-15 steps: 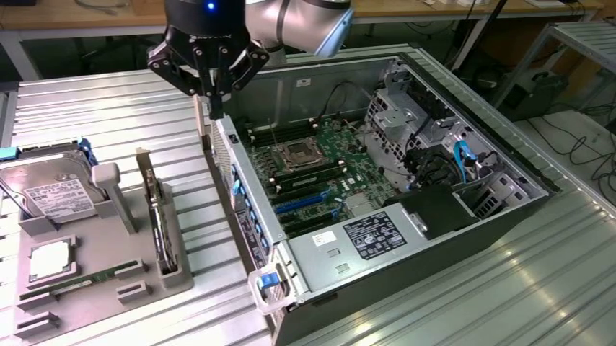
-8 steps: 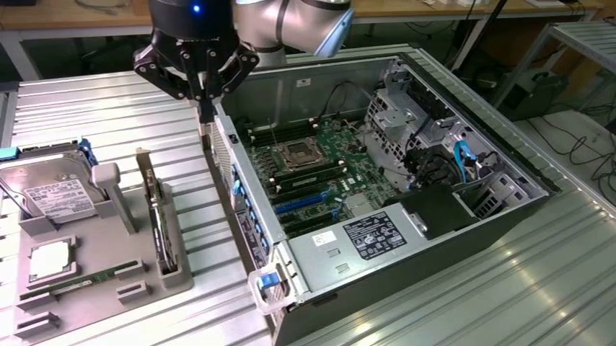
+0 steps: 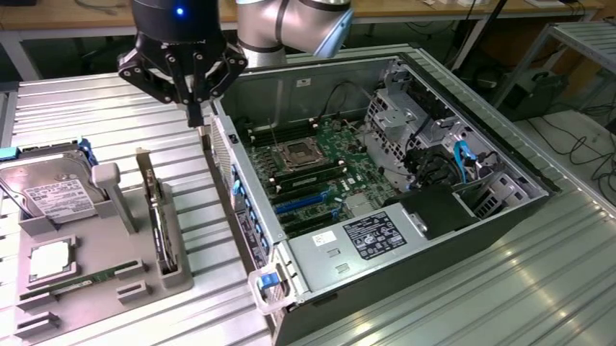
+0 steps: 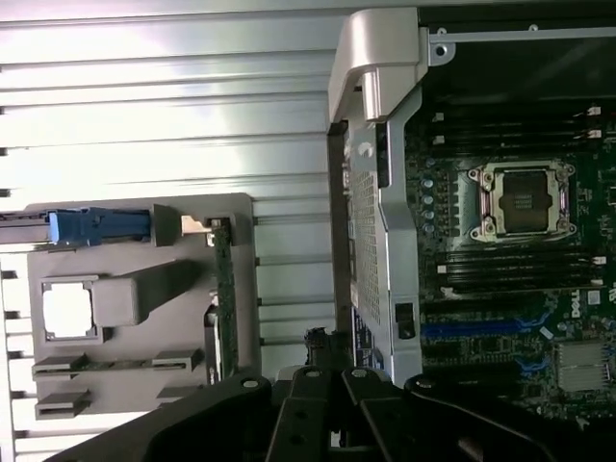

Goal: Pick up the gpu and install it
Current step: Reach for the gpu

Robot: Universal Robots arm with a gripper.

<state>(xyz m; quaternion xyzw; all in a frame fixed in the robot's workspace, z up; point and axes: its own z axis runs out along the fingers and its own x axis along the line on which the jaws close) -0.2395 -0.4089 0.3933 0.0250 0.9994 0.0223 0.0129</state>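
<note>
- The step in hand is the pick-up, and it has not yet begun in earnest: the gpu (image 3: 152, 202) stands on its long edge in a slot of the grey holder (image 3: 114, 225) on the counter (image 3: 86, 115), untouched.
- In the exterior view the gripper (image 3: 198, 117) hangs above the gap between the holder and the near wall of the open computer case (image 3: 228, 169). The card lies at about 7 o'clock from it and well apart.
- The fingers (image 3: 195, 108) are pressed together into one narrow point aimed straight down. Nothing is pinched between them and they touch nothing. The case wall is just beside the tips.
- In the wrist view the card (image 4: 223, 289) shows edge-on as a thin green strip in the holder, off to one side of the arm's own line, so the gripper is not yet centred over it.
- As a judgement, a grasp calls for the fingers to part, come over the card's top edge and straddle its thin faces squarely; a skewed bite could tilt it in the slot.
- The install target looks ready: the blue expansion slots (image 3: 303, 205) on the motherboard (image 3: 318, 162) lie bare, at roughly 4 o'clock from the gripper.
- The hard drive (image 3: 53, 191), at 8 o'clock, is not part of this job.
</note>
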